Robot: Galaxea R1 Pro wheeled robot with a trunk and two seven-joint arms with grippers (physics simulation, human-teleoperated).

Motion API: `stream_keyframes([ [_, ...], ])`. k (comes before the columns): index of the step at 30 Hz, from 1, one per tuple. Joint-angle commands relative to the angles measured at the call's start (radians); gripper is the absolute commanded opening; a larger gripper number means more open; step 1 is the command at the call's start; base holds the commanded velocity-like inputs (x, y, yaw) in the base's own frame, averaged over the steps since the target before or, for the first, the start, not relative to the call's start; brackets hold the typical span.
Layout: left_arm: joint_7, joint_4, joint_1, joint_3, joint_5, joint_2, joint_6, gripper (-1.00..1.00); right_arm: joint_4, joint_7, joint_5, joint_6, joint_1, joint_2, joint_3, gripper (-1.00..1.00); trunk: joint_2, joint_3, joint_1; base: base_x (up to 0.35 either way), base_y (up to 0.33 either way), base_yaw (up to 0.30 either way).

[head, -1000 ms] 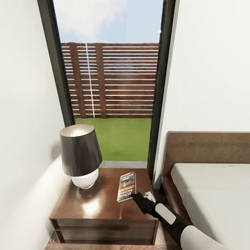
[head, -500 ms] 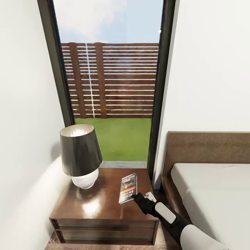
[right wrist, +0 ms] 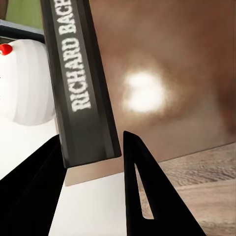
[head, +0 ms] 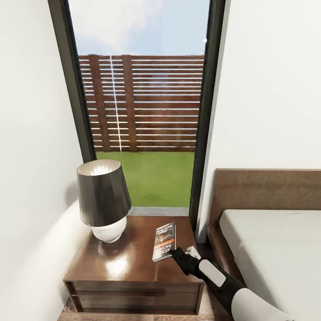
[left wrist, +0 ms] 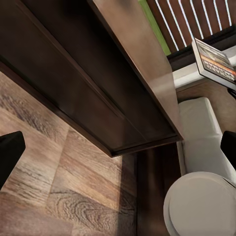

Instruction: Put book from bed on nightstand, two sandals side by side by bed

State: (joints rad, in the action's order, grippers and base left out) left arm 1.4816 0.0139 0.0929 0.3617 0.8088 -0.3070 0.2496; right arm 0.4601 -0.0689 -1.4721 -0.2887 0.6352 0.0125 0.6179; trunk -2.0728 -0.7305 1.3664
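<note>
A black-shaded lamp (head: 103, 200) stands at the left of the nightstand (head: 120, 267), beside a tall window (head: 142, 107). To its right, the book (head: 164, 241) hangs just over the wooden top, its near end pinched between the two fingers of the right gripper (head: 174, 253), spine lettering facing the wrist camera. The bed (head: 276, 249) lies at far right.

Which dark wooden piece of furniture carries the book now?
None yet: it hangs over the nightstand, beside the lamp, not the bed. The right gripper holds the book.
</note>
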Motion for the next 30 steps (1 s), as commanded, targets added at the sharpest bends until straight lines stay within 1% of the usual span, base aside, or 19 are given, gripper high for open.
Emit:
stream_keyframes([
  [1, 0.001, 0.001, 0.001, 0.005, -0.003, 0.000, 0.007, 1.00, -0.001, -0.004, -0.004, 0.000, 0.001, 0.000, 0.005, -1.00, 0.000, -0.001, 0.000, 0.000, 0.000, 0.000],
  [6, 0.001, 0.001, 0.001, 0.005, -0.003, 0.000, 0.007, 1.00, -0.001, -0.006, -0.004, 0.000, 0.001, 0.000, 0.004, -1.00, 0.000, -0.001, 0.000, 0.000, 0.000, 0.000],
  [20, 0.001, 0.001, 0.001, 0.005, -0.003, 0.001, 0.007, 1.00, -0.001, -0.006, -0.004, 0.000, 0.001, 0.000, 0.004, -1.00, -0.098, -0.045, 0.054, 0.000, 0.000, 0.000],
  [30, 0.000, 0.001, 0.001, 0.005, -0.003, 0.001, 0.007, 1.00, -0.001, -0.006, -0.004, 0.000, 0.001, 0.000, 0.004, -1.00, -0.098, -0.045, 0.054, 0.000, 0.000, 0.000],
])
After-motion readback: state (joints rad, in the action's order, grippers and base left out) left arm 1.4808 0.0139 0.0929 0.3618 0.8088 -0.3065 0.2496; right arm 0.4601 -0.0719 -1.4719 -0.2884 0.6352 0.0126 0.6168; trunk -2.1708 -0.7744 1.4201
